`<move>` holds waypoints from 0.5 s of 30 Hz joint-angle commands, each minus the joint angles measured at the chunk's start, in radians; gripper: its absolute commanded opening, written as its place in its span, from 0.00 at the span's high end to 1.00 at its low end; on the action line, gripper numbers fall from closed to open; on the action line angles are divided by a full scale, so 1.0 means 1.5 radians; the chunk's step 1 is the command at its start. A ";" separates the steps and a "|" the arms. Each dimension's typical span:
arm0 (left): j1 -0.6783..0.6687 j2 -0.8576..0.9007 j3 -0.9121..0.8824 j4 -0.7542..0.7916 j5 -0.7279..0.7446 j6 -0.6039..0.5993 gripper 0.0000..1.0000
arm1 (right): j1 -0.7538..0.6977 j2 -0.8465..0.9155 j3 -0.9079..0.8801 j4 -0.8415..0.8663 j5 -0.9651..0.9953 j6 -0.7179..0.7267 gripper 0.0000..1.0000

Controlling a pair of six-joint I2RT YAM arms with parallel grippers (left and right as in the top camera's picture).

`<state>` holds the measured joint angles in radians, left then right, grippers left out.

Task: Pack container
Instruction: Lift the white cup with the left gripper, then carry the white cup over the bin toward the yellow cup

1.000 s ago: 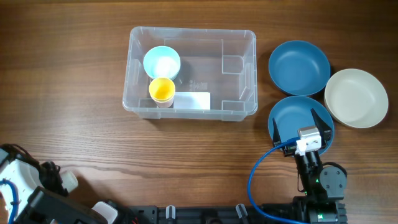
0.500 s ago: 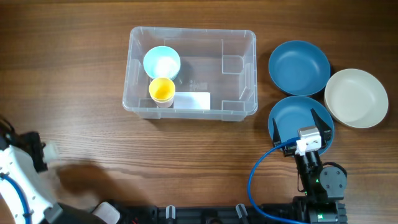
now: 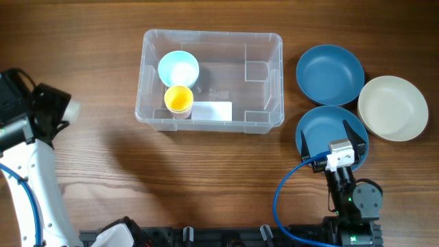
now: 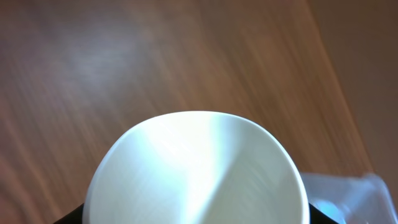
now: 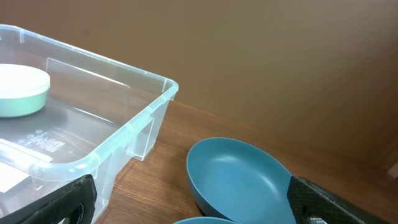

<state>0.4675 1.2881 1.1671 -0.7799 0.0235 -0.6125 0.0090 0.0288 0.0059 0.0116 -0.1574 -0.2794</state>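
The container (image 3: 212, 33) is a clear plastic bin at the table's centre with a white label (image 3: 212, 110) on its bottom. Inside stand a light blue cup (image 3: 179, 68) and a yellow cup (image 3: 179, 99). My left gripper (image 3: 58, 110) is at the far left, well apart from the bin, and is shut on a white cup (image 4: 196, 168) that fills the left wrist view. A corner of the bin (image 4: 348, 193) shows there at the lower right. My right gripper (image 3: 330, 135) is open and empty over the near blue bowl (image 3: 322, 123). The bin's rim (image 5: 124, 134) also shows in the right wrist view.
A second blue bowl (image 3: 330, 74) sits right of the bin and shows in the right wrist view (image 5: 242, 177). A cream bowl (image 3: 393, 108) lies at the far right. A blue cable (image 3: 278, 199) loops by the right arm's base.
My left arm has swung up from the bottom left corner to the table's left side, carrying the white cup. The right arm has not moved.
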 commanded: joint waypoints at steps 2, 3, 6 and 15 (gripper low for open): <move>-0.054 -0.011 0.016 0.041 0.074 0.041 0.49 | 0.004 0.001 -0.001 0.002 -0.011 -0.005 0.00; -0.068 -0.011 0.016 0.055 0.092 0.061 0.50 | 0.004 0.001 -0.001 0.002 -0.011 -0.006 0.00; -0.104 -0.014 0.016 0.088 0.114 0.097 0.52 | 0.004 0.001 -0.001 0.002 -0.011 -0.006 0.00; -0.239 -0.034 0.016 0.144 0.114 0.180 0.51 | 0.004 0.001 -0.001 0.002 -0.011 -0.006 0.00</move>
<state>0.1745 1.2705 1.1683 -0.5869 0.1707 -0.4110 0.0090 0.0288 0.0059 0.0116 -0.1574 -0.2794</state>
